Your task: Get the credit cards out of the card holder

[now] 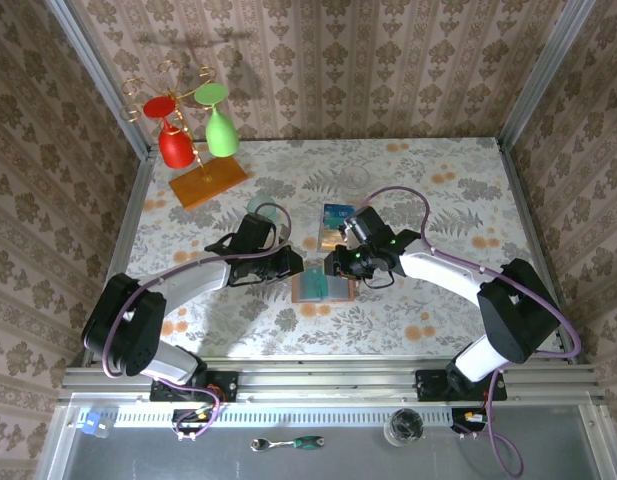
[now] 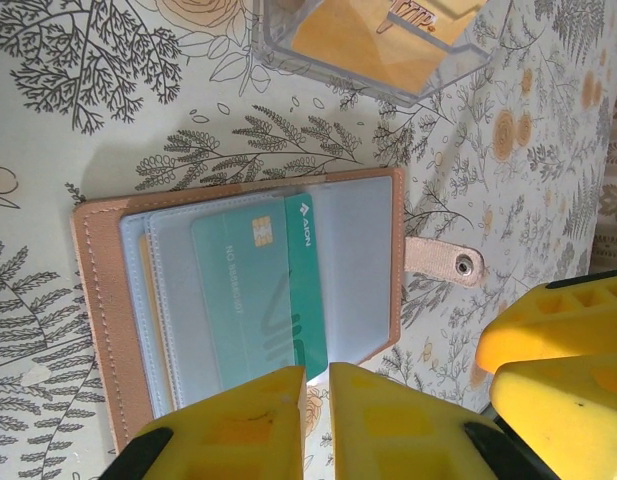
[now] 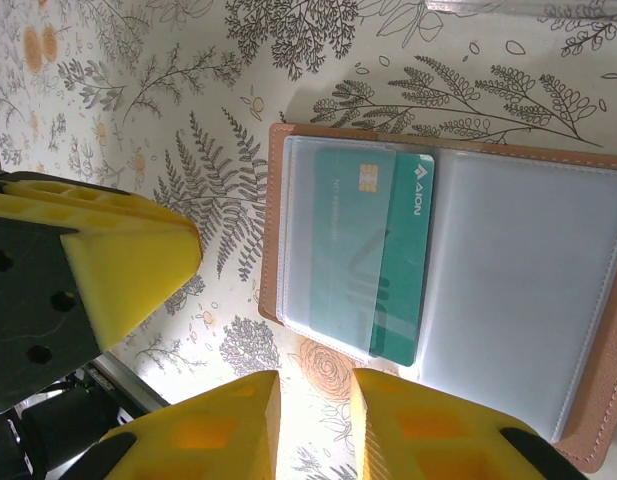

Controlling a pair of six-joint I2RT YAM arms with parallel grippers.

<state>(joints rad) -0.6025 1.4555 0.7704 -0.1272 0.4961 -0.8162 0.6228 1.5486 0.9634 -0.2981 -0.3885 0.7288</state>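
The card holder (image 1: 321,290) lies open and flat on the table between both grippers. Its brown border (image 2: 93,300) frames clear grey-blue pockets. A teal credit card (image 2: 258,290) sticks partway out of a pocket, its bare edge (image 3: 400,270) toward the holder's middle. An orange-tan card edge (image 2: 146,290) shows behind the outer pockets. My left gripper (image 2: 318,400) hovers at the teal card's lower corner, jaws a narrow slit apart with table showing between them. My right gripper (image 3: 315,410) stands open just off the holder's edge, nothing between its fingers.
A clear plastic box (image 1: 336,225) with cards inside sits just beyond the holder. A glass rack with an orange wooden base (image 1: 208,183) holds red and green glasses at the back left. The holder's snap strap (image 2: 443,262) lies out on the table.
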